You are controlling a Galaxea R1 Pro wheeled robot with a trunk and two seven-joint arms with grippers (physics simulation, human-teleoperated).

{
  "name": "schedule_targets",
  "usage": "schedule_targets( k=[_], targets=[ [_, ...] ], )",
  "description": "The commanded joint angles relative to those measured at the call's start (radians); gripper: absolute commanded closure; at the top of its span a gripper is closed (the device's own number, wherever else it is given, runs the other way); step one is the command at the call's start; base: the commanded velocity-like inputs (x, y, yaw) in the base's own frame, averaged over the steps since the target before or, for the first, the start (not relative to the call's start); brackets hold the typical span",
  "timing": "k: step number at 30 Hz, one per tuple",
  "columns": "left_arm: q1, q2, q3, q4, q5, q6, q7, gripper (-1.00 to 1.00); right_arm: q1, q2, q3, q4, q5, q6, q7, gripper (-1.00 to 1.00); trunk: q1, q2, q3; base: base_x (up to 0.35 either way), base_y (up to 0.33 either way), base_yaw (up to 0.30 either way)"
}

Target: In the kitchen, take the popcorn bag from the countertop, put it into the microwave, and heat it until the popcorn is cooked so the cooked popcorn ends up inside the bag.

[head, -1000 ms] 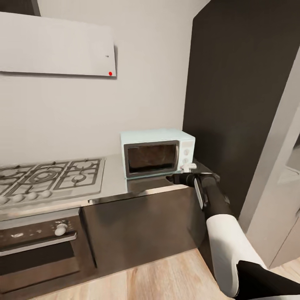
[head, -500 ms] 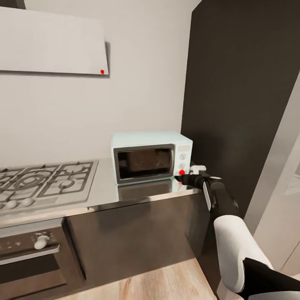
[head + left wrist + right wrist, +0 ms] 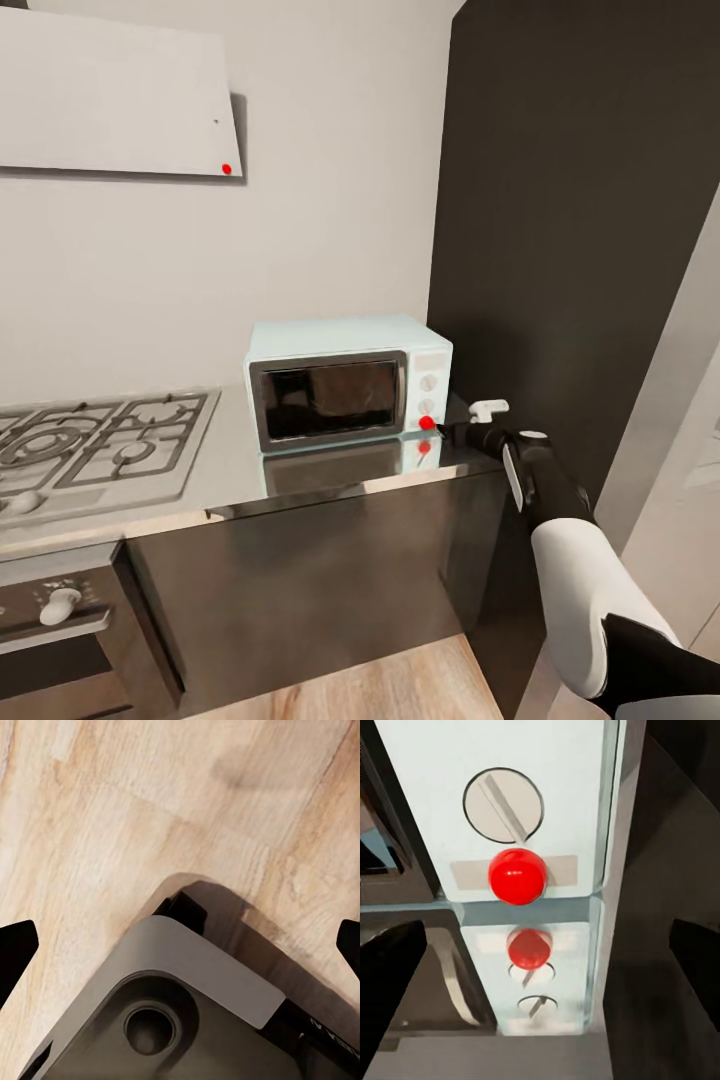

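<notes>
Even, soft sim light; countertop (image 3: 330, 470) glossy w/ microwave (image 3: 345, 383) reflection; wrist views sharp, edges dark.

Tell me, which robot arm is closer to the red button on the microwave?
Right. Its end effector points at the red button on the microwave, almost touching. The left end effector hangs over the wooden floor instead.

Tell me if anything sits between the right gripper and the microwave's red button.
Nothing visible does. The right gripper is level with the red button at the bottom of the microwave panel, just above the countertop. In the right wrist view the button lies straight ahead between the open fingers.
</notes>
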Motion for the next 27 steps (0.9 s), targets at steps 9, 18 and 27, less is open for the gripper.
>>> schedule_targets(
  k=[9, 18, 27],
  targets=[
    [-0.001, 0.0, -0.008, 0.0, 0.007, 0.0, 0.003, -1.0, -0.001, 0.0, -0.006, 0.019, 0.013, 0.004, 0.025, 1.0, 0.0, -0.001, -0.001, 0.0, 0.0, 0.0],
    [-0.001, 0.001, -0.008, 0.0, 0.007, 0.0, 0.003, -1.0, -0.001, 0.001, -0.003, 0.038, 0.009, 0.008, 0.028, 1.0, 0.0, -0.001, -0.001, 0.189, 0.0, 0.0],
    [-0.001, 0.001, -0.008, 0.0, 0.007, 0.0, 0.003, -1.0, -0.001, 0.005, -0.003, 0.087, 0.01, 0.006, 0.027, 1.0, 0.0, -0.001, -0.001, 0.111, 0.0, 0.0]
  ],
)
